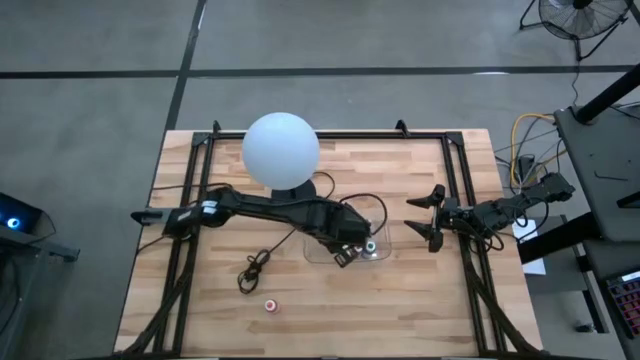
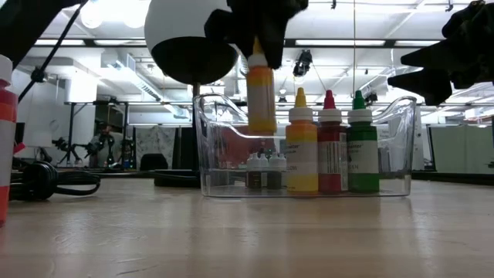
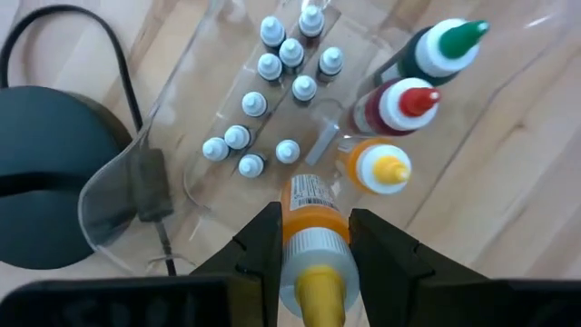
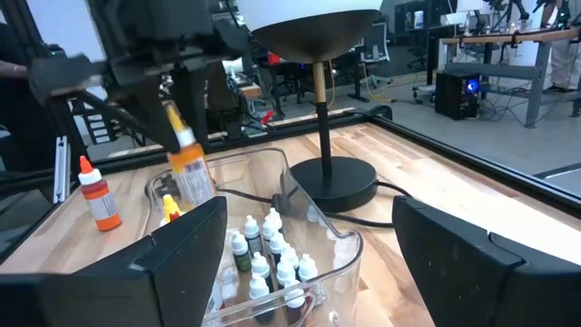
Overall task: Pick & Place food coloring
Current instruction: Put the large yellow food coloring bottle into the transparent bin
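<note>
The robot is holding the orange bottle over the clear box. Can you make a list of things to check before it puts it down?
1. Left gripper clamped on orange bottle: ok.
2. Bottle over the clear tray: ok.
3. Bottle hanging upright: ok.
4. Free spot beside the yellow bottle, red bottle and green bottle: cannot tell.
5. Right gripper open, off to the tray's side: ok.
6. Another bottle outside on the table: not ok.

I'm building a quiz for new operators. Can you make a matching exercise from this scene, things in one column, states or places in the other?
1. orange bottle
2. green bottle
3. right gripper
4. red-capped bottle

A. standing in the tray
B. open, beside the tray
C. on the table, away from the tray
D. held above the tray by the left gripper

Pairs: 1-D, 2-A, 3-B, 4-C
</note>
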